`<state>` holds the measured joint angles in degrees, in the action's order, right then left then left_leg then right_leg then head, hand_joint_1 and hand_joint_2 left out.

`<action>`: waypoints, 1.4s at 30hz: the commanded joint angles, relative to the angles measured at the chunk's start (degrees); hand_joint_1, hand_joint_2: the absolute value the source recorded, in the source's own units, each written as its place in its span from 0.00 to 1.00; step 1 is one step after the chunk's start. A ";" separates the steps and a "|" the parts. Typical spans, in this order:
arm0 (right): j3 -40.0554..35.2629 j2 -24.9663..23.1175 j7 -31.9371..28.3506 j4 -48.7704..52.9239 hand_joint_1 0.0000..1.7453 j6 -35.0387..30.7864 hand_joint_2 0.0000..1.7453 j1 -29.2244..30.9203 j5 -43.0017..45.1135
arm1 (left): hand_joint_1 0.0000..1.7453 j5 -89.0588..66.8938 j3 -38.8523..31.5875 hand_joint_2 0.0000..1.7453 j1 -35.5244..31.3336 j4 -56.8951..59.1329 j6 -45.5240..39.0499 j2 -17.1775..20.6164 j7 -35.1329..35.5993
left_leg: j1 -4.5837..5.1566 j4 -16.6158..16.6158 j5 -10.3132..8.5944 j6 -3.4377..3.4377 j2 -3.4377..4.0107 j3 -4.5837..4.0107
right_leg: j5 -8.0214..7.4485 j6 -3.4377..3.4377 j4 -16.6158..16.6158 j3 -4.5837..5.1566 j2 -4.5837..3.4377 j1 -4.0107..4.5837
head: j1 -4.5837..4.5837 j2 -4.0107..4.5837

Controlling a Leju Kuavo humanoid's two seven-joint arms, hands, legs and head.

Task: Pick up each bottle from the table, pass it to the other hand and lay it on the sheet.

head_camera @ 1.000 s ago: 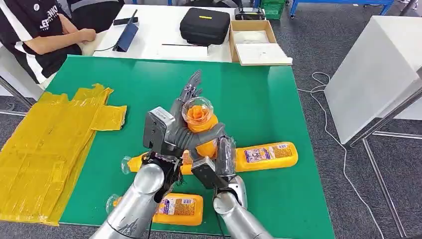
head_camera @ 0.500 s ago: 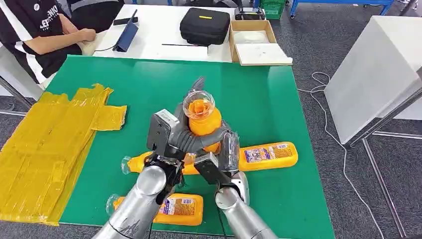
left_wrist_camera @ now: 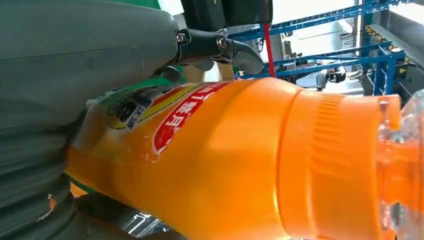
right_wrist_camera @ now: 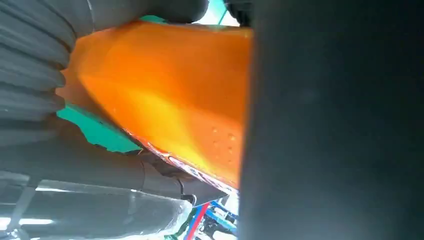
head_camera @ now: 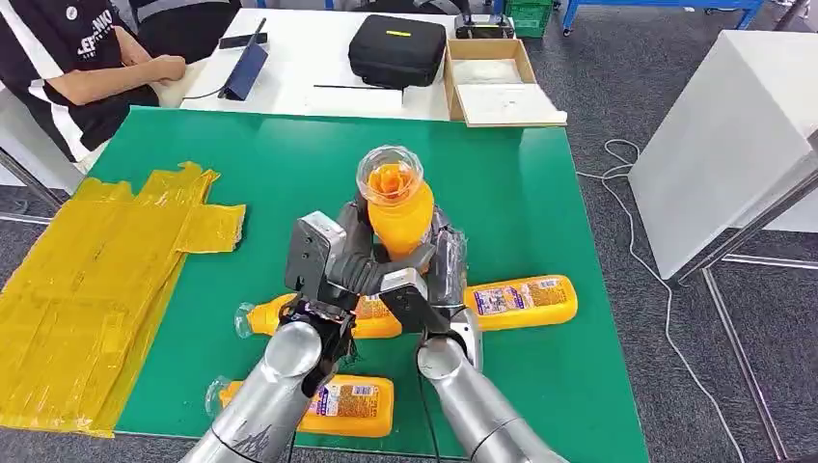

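Note:
An orange bottle (head_camera: 397, 214) with a clear cap stands upright in the air above the middle of the green table (head_camera: 502, 183). My left hand (head_camera: 333, 258) grips it from the left, fingers wrapped round its body. My right hand (head_camera: 436, 280) holds its lower part from the right. The left wrist view has the bottle (left_wrist_camera: 240, 160) close up, label showing, under my fingers (left_wrist_camera: 215, 42). In the right wrist view its orange body (right_wrist_camera: 170, 95) lies against my hand. Three more orange bottles lie flat on the table: right (head_camera: 521, 299), behind my wrists (head_camera: 265, 314), near edge (head_camera: 342, 405). The yellow sheet (head_camera: 92, 280) lies at the left.
A person (head_camera: 82, 58) sits at the back left corner. Behind the green table, a white table carries a black case (head_camera: 397, 48), a cardboard box (head_camera: 494, 82) and a dark tablet (head_camera: 246, 66). Another white table (head_camera: 733, 135) stands to the right, with cables on the floor.
My left hand's fingers, stretched out a second ago, have closed round the bottle. The bottle has risen a little and stands straighter between both hands.

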<state>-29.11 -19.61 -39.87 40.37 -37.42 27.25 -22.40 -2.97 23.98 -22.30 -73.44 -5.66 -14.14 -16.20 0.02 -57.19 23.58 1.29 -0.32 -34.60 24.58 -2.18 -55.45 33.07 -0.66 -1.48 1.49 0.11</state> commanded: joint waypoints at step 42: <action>-7.19 0.33 2.47 -3.03 1.00 -2.58 1.00 -0.69 -4.12 | 1.00 1.28 -0.26 1.00 -1.76 3.81 1.60 -0.43 -0.97 | -0.07 -0.05 0.05 -0.11 -0.17 0.14 | 0.09 0.17 0.01 -0.21 0.26 0.09 | -0.02 0.00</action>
<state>-34.25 -20.17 -37.27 37.46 -37.59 26.90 -26.03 -1.62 21.16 -21.30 -72.54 -5.31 -14.12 -17.51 0.01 -57.19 23.58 1.29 -0.32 -34.58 24.58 -2.18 -55.44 33.09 -0.66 -1.48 1.46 0.11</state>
